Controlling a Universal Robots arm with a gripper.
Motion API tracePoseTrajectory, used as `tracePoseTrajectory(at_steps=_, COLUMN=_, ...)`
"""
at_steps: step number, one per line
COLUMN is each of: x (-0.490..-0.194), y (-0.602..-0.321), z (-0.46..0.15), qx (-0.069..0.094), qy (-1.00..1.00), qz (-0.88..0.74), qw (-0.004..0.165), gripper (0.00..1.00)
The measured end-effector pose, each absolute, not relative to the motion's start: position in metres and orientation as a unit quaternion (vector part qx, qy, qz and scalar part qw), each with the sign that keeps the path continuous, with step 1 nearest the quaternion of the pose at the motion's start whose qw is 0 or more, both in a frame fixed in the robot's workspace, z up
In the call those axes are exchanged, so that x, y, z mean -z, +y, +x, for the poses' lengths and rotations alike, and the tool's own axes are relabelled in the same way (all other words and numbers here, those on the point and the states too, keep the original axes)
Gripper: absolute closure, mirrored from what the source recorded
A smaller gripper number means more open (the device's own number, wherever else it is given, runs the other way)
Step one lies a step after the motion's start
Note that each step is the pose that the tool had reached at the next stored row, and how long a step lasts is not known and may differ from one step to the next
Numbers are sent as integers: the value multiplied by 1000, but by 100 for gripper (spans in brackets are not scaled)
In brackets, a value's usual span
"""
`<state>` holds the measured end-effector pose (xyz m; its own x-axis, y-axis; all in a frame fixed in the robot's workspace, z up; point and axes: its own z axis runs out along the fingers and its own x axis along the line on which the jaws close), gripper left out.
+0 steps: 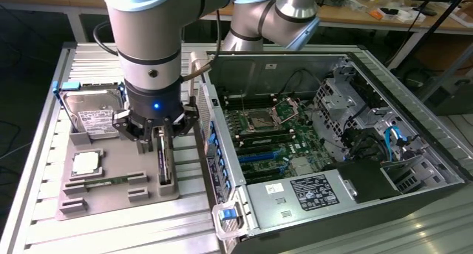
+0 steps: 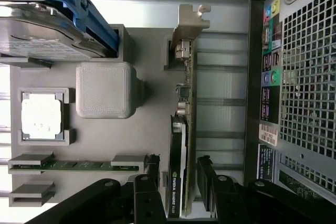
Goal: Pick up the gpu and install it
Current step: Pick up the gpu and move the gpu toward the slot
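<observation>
The gripper [image 1: 157,146] hangs with jaws spread open astride the gpu [image 2: 187,93], not clamping it, and the card stands on edge in the grey parts tray [image 1: 111,196] beside the open computer case [image 1: 310,127].

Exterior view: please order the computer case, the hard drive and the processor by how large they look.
1. computer case
2. hard drive
3. processor
</observation>
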<state>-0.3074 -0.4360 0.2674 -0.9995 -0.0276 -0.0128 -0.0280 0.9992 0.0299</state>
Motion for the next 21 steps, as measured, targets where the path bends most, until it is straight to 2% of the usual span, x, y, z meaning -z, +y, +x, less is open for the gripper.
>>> tracePoseTrajectory(at_steps=10, x=-251, y=-436, z=-305, qx=-14, qy=1000, qz=-14, qw=6, gripper=58)
tracePoseTrajectory(at_steps=21, x=-251, y=-436, z=-305, qx=-14, qy=1000, qz=-14, qw=6, gripper=58)
